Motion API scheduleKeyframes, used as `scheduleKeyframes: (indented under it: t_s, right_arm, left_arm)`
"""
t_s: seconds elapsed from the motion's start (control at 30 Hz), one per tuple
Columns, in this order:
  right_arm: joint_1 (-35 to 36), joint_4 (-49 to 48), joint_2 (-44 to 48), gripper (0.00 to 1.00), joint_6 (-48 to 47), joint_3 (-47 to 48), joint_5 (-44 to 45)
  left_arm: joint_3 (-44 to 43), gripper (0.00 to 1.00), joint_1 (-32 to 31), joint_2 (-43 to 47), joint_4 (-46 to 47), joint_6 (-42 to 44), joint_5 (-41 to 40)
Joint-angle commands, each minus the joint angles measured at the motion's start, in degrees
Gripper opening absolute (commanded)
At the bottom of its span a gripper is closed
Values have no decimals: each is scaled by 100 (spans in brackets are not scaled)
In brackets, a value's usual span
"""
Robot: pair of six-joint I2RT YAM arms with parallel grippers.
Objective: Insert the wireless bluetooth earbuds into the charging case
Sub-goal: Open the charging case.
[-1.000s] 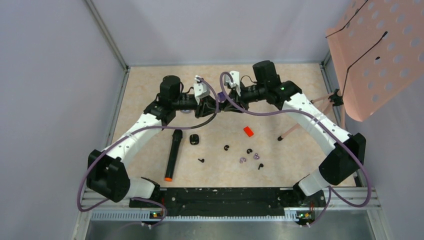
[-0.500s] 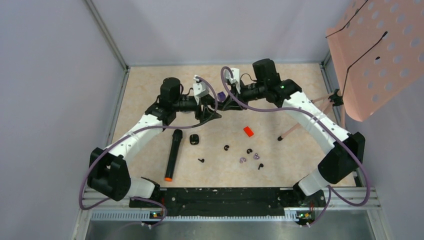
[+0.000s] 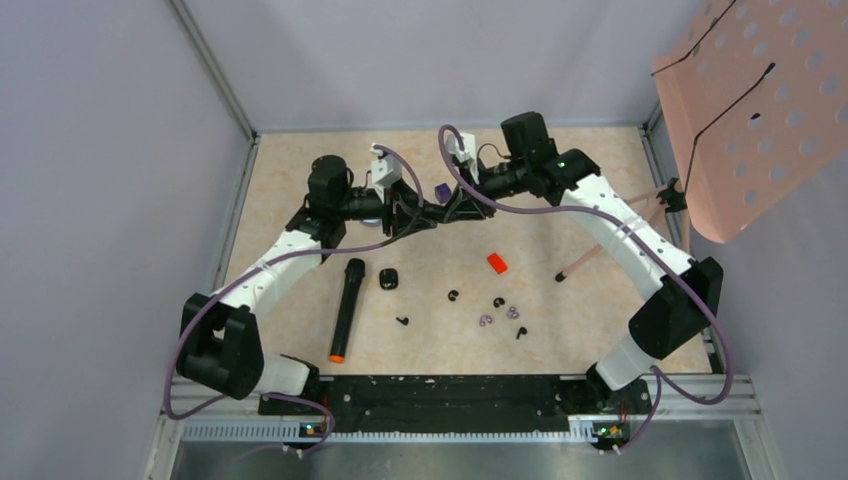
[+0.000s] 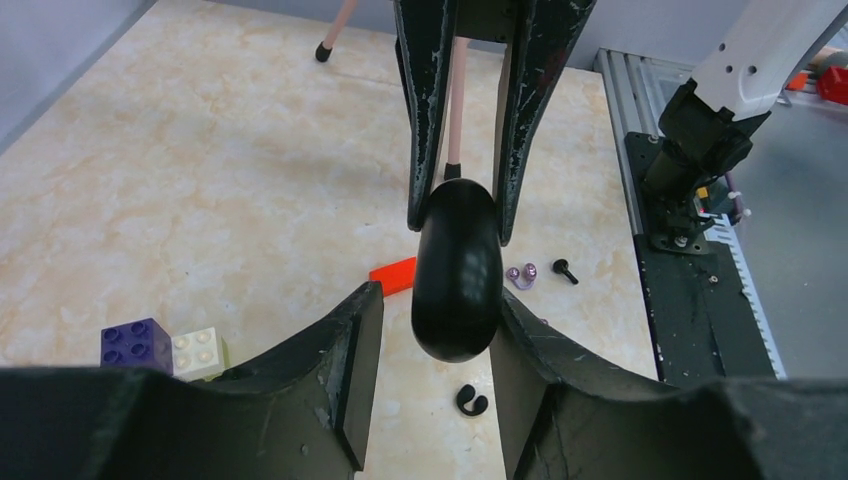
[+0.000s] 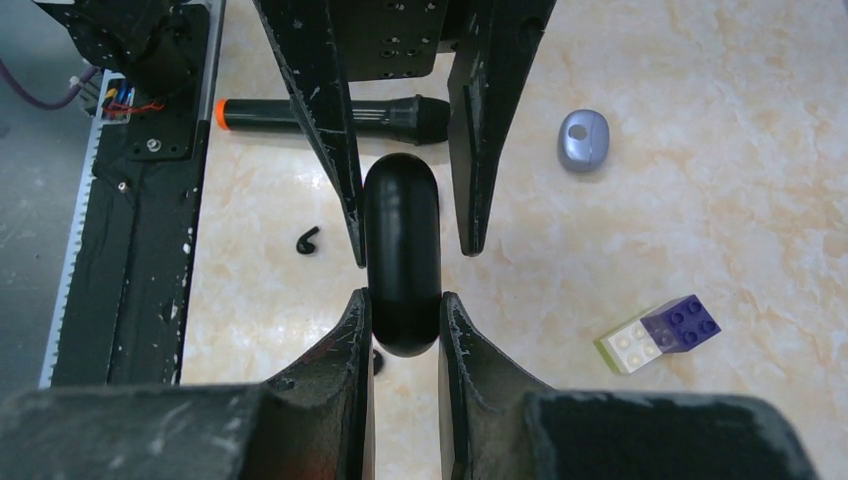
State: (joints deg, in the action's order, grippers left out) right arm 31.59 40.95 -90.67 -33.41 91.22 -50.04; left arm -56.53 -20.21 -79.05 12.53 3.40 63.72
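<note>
- Right wrist view: the right gripper (image 5: 404,305) is pinching the charging case (image 5: 401,230) by its near end. Its jaws are narrow, with both pads pressing the sides. The case is hanging closed in mid-air above the table (image 5: 760,120).
- Left wrist view: the left gripper (image 4: 436,305) is straddling the same case from the opposite side. Its jaws are wide, with a gap showing on at least one side, so it is not gripping.
- Step in hand, as judged: this is looking like a two-handed hold for opening the lid. The left jaws should be closing squarely and centred on the free half while the right is holding firm. An off-centre squeeze risks twisting the rounded, glossy shell out of the grip.
- Top external view: the wireless bluetooth earbuds (image 3: 453,295) are lying loose on the table nearer the bases, well apart from the case. None is inserted.
- Farther out, both arms are reaching forward and bending inward, with the wrists meeting nose to nose above the table's middle.
</note>
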Motion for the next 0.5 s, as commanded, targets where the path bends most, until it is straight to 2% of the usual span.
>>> scheduleKeyframes:
  t_s: [0.0, 0.27, 0.3, 0.4, 0.47]
  right_arm:
    - [-35, 36, -10, 1, -17, 289, -137]
    - [-39, -122, -40, 1, 162, 251, -84]
    - [-35, -130, -45, 4, 177, 233, -59]
    - [-39, -205, -59, 20, 371, 199, 71]
    - [-34, -235, -73, 30, 552, 210, 139]
  left_arm:
    - [151, 44, 71, -10, 968, -731, 264]
    - [138, 22, 97, -69, 983, -796, 357]
    - [142, 18, 96, -72, 999, -790, 363]
    - [183, 1, 105, -84, 1039, -757, 367]
    - [268, 0, 109, -85, 1127, -653, 396]
